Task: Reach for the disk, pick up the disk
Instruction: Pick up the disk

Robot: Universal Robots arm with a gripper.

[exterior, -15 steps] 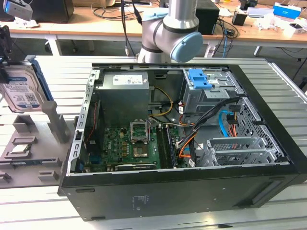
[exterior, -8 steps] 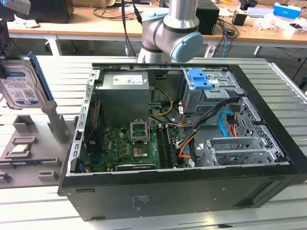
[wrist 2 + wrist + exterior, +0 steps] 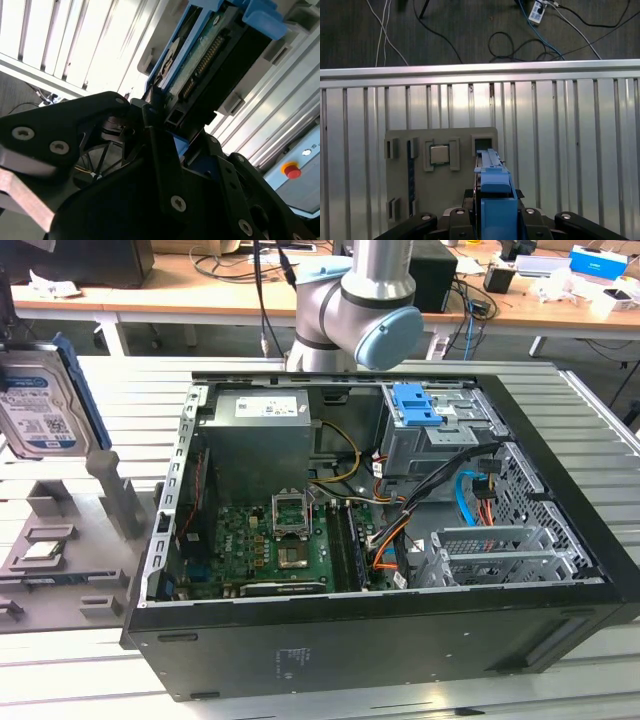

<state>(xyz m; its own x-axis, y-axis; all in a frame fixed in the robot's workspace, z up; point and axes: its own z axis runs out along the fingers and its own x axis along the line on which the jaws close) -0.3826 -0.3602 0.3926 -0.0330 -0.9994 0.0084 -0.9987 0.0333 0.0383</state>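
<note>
Hand (image 3: 495, 222) clenched on the hard disk (image 3: 40, 405), held upright on edge above the grey parts tray (image 3: 85, 565) on the slatted desk (image 3: 80, 670), at the exterior view's left.

Silver-grey arm (image 3: 372, 270) with a pale blue joint cap (image 3: 390, 338) behind the computer case (image 3: 400, 625); gripper (image 3: 175, 130) seemingly matte black, with silver screws (image 3: 177, 202).

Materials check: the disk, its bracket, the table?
On the disk: silver metal casing, dull sheen, under a glossy paper-like label. The bracket: blue plastic by the look, with uniform colour and moulded edges. The table: ribbed metal, probably aluminium, given the bright reflective slats.
</note>
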